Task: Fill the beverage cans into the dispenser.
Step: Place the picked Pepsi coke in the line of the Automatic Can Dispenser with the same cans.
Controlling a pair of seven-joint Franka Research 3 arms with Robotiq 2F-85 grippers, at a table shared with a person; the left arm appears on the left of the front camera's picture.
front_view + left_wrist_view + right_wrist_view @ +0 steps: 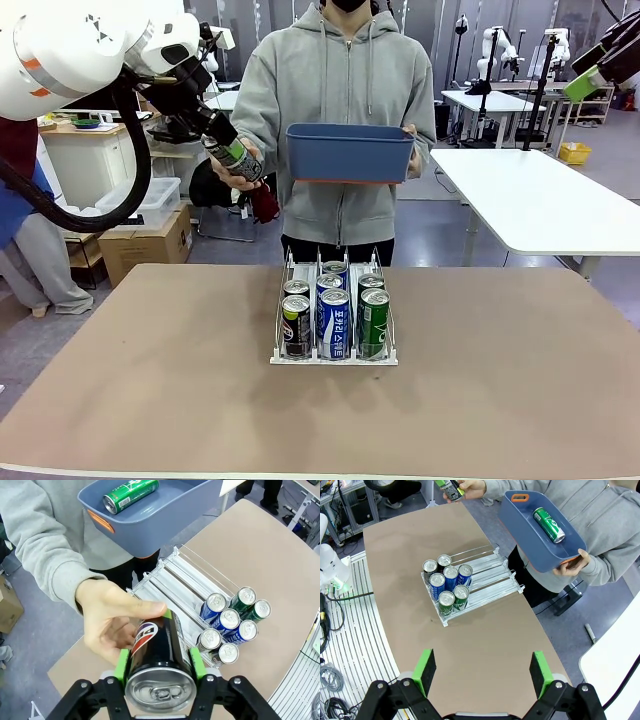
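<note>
Our left gripper [159,666] clamps a black can [160,647] against the person's hand [107,625]; our right gripper [482,672] gapes empty. The dispenser [186,582] lies free at its far end.

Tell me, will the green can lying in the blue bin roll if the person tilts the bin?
Probably: the green can lies on its side in the blue bin, so its round body would likely roll toward the low end. The bin's walls look tall enough to stop it. Its smooth metal may be slippery.
</note>
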